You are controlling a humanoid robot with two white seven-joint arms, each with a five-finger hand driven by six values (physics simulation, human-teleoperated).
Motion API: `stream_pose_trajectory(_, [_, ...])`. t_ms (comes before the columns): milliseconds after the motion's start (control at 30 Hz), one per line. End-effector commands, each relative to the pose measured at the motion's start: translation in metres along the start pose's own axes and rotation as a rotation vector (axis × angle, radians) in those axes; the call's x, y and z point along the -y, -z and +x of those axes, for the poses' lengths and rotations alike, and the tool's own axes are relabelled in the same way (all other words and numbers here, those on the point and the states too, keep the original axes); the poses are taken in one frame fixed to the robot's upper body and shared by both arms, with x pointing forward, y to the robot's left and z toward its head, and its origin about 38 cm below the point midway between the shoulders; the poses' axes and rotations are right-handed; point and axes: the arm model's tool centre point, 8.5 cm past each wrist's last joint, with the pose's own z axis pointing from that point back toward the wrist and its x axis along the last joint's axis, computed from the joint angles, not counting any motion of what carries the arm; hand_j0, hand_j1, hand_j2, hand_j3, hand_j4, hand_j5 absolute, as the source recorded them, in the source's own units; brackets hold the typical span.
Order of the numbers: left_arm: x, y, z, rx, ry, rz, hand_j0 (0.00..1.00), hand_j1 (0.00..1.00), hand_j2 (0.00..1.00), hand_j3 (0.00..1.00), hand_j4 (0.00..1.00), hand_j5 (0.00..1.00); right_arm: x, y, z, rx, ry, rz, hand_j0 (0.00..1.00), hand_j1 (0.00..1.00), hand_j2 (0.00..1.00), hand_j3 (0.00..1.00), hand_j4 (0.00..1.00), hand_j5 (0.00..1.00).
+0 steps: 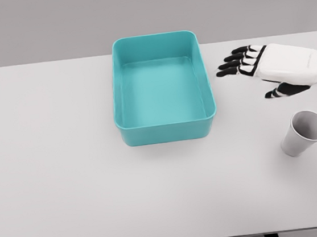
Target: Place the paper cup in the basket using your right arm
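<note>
The bench (57,181) is a flat white surface that fills most of the head view, set against a plain grey backdrop.

Left of centre-right stands the basket (166,133), a teal rectangular tub with rounded corners and upright walls. Its interior holds nothing. It sits on the bench with its long axis running away from the camera.

To the right of the basket, the right hand (262,69) enters from the right edge. It is white with black fingers (233,64). The fingers are extended and spread toward the basket, and the hand holds nothing. The fingertips are near the basket's right wall but apart from it. The hand appears to hover above the bench, though its height is hard to judge from this view.

The paper cup (304,133) is on the bench at the lower right, below the hand and well apart from the basket. It is white, and its open mouth tilts toward the camera. The hand does not touch it.
</note>
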Motion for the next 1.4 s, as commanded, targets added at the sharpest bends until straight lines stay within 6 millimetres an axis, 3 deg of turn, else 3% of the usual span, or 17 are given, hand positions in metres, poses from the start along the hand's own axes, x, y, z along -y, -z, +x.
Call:
stream_pose_trajectory(0, [0.0,0.0,0.0,0.0,0.0,-0.001,1.0,1.0,1.0,1.0,1.0,1.0,0.006,-0.005,-0.002,-0.015,-0.01,-0.003,1.0,1.0,1.0,1.0,1.0,1.0])
stream_pose_trajectory(133, [0.0,0.0,0.0,0.0,0.0,-0.001,1.0,1.0,1.0,1.0,1.0,1.0,0.013,-0.004,-0.003,-0.02,-0.008,-0.061,1.0,1.0,1.0,1.0,1.0,1.0])
stream_pose_trajectory(300, [0.0,0.0,0.0,0.0,0.0,0.001,1.0,1.0,1.0,1.0,1.0,1.0,0.016,-0.044,-0.012,-0.109,0.034,-0.163,1.0,1.0,1.0,1.0,1.0,1.0])
stream_pose_trajectory(400, [0.0,0.0,0.0,0.0,0.0,0.001,1.0,1.0,1.0,1.0,1.0,1.0,0.008,-0.047,-0.012,-0.107,0.074,-0.172,1.0,1.0,1.0,1.0,1.0,1.0])
stream_pose_trajectory(567, [0.0,0.0,0.0,0.0,0.0,-0.001,1.0,1.0,1.0,1.0,1.0,1.0,-0.022,-0.074,-0.001,-0.03,0.359,-0.315,1.0,1.0,1.0,1.0,1.0,1.0])
stream_pose_trajectory(733, [0.0,0.0,0.0,0.0,0.0,0.001,1.0,1.0,1.0,1.0,1.0,1.0,-0.031,-0.099,0.004,0.008,0.531,-0.459,1.0,1.0,1.0,1.0,1.0,1.0])
stream_pose_trajectory(867, [0.0,0.0,0.0,0.0,0.0,-0.001,1.0,1.0,1.0,1.0,1.0,1.0,-0.068,-0.11,0.012,0.017,0.725,-0.497,1.0,1.0,1.0,1.0,1.0,1.0])
stream_pose_trajectory(1000, [0.0,0.0,0.0,0.0,0.0,0.001,1.0,1.0,1.0,1.0,1.0,1.0,-0.099,-0.134,0.02,-0.05,0.828,-0.572,1.0,1.0,1.0,1.0,1.0,1.0])
stream_pose_trajectory(1200, [0.0,0.0,0.0,0.0,0.0,0.001,1.0,1.0,1.0,1.0,1.0,1.0,-0.166,-0.16,0.027,-0.203,0.99,-0.656,1.0,1.0,1.0,1.0,1.0,1.0])
stream_pose_trajectory(1367, [0.0,0.0,0.0,0.0,0.0,0.001,1.0,1.0,1.0,1.0,1.0,1.0,-0.197,-0.161,0.035,-0.253,1.062,-0.695,1.0,1.0,1.0,1.0,1.0,1.0])
